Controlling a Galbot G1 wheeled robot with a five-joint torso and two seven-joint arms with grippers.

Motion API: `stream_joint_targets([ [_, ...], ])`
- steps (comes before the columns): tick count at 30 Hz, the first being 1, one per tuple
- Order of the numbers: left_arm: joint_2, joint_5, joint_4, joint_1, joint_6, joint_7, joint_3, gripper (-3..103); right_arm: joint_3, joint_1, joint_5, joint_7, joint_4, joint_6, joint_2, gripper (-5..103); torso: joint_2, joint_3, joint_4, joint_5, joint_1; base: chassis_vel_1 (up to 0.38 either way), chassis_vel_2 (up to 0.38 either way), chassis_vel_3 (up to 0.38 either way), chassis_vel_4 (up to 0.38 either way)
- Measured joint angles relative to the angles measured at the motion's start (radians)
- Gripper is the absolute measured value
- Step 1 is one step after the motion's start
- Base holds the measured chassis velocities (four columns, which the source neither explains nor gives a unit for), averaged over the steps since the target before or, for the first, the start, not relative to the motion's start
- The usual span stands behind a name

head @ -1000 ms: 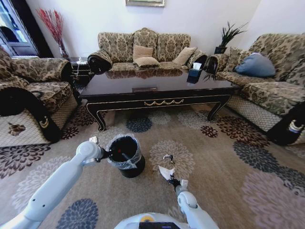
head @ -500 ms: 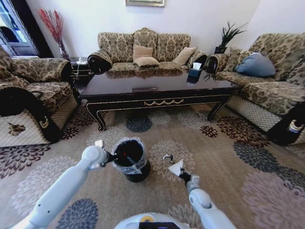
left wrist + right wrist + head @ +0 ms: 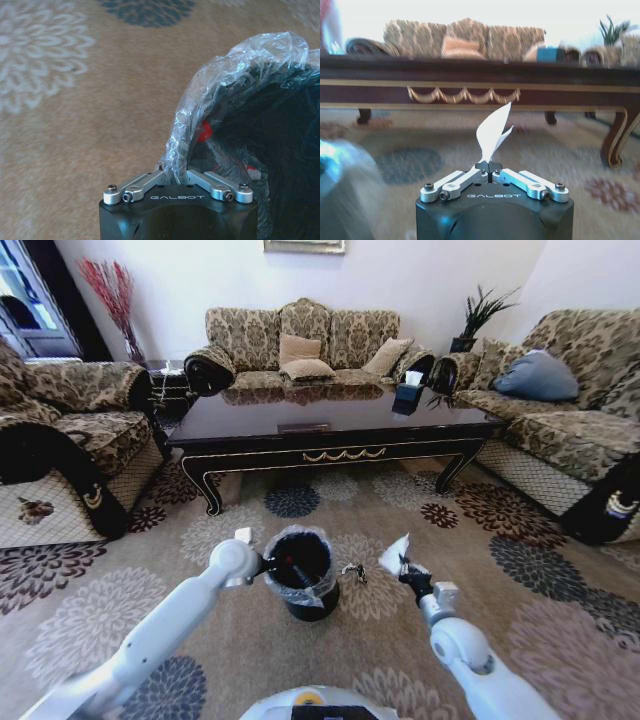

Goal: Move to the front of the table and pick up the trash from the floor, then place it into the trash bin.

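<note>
Open carpet (image 3: 480,530) is left between the table (image 3: 330,425) and the robot. The trash bin (image 3: 303,575) is gripped at its liner rim by the left gripper (image 3: 268,565); its mouth is unobstructed from above. A narrow gap, with a small scrap (image 3: 352,570) on the floor, is left beside the right gripper (image 3: 408,572), closed on white paper (image 3: 393,554).

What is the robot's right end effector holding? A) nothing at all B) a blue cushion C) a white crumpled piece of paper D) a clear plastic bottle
C: the right end effector is pinched shut on the white crumpled piece of paper, lifted off the floral carpet beside the small round black bin with a clear liner bag, which the left end effector grips at the rim.
</note>
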Motion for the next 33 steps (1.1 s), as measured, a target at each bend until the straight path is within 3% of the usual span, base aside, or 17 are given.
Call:
stream_joint_targets([
  [2, -0.032, -0.003, 0.039, -0.059, 0.0, -0.003, 0.079, 0, 0.027, -0.024, -0.001, 0.001, 0.069, -0.008, -0.008, 0, 0.0, 0.0, 0.0002, 0.0002, 0.0, 0.0, 0.0, 0.0, 0.0],
  [5, -0.056, -0.003, 0.072, -0.095, 0.0, -0.004, 0.121, 0, 0.046, -0.047, -0.004, 0.001, 0.107, -0.009, -0.009, 0, 0.0, 0.0, 0.0002, 0.0001, 0.0, 0.0, 0.0, 0.0, 0.0],
  [8, -0.124, -0.002, 0.146, -0.168, 0.0, -0.008, 0.191, 0, 0.081, -0.106, -0.017, -0.006, 0.178, -0.009, -0.011, 0, 0.0, 0.0, -0.0001, 0.0, 0.0, 0.0, 0.0, 0.0, 0.0],
  [17, -0.229, -0.014, 0.203, -0.248, 0.0, -0.023, 0.264, 0, 0.086, -0.189, -0.064, -0.026, 0.243, 0.005, -0.011, 0, 0.0, 0.0, 0.0001, 0.0001, 0.0, 0.0, 0.0, 0.0, 0.0],
  [25, -0.256, -0.039, 0.195, -0.274, 0.0, -0.047, 0.296, 0, 0.03, -0.206, -0.148, -0.041, 0.231, 0.022, -0.003, 0, 0.0, 0.0, 0.0, 0.0, 0.0, 0.0, 0.0, 0.0, 0.0],
  [33, -0.228, -0.058, 0.155, -0.275, 0.0, -0.057, 0.301, 0, 0.008, -0.199, -0.172, -0.044, 0.211, 0.026, 0.008, 0, 0.0, 0.0, 0.0004, 0.0, 0.0, 0.0, 0.0, 0.0, 0.0],
])
